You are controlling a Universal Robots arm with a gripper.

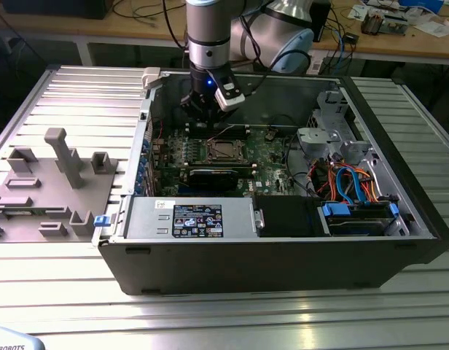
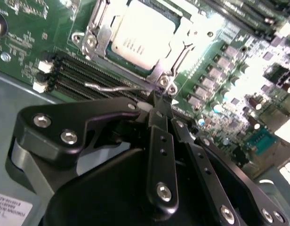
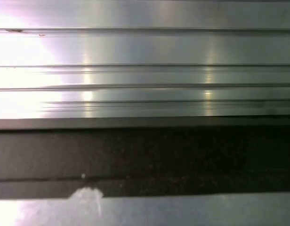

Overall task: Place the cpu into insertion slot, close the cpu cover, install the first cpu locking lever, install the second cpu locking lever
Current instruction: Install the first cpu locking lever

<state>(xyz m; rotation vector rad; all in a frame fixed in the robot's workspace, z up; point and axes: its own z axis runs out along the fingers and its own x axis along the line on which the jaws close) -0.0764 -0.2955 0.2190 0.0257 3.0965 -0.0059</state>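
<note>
— Ribbed aluminium bench [image 1: 57, 95] is carrying an open computer case [image 1: 268, 240], with grey fixture blocks [image 1: 46, 189] lying off to the exterior view's left. Where is the cpu sitting?

— The cpu [image 2: 144, 35] is lying flat in its socket on the green motherboard [image 2: 32, 42], its silvery top catching the light. The cpu cover [image 2: 175, 44] is framing it, its square window showing the chip.

— And the gripper?

— The gripper [image 2: 157, 101] is hanging just beside the socket's corner, its jaws fully shut right at a thin wire lever [image 2: 116, 87]; whether they are actually pinching it cannot be told.

— How much room is it getting?

— Memory slots [image 2: 84, 80] are running close beside the socket, and the case wall [image 1: 146, 138] is standing near the arm [image 1: 210, 36] on the exterior view's left.
</note>
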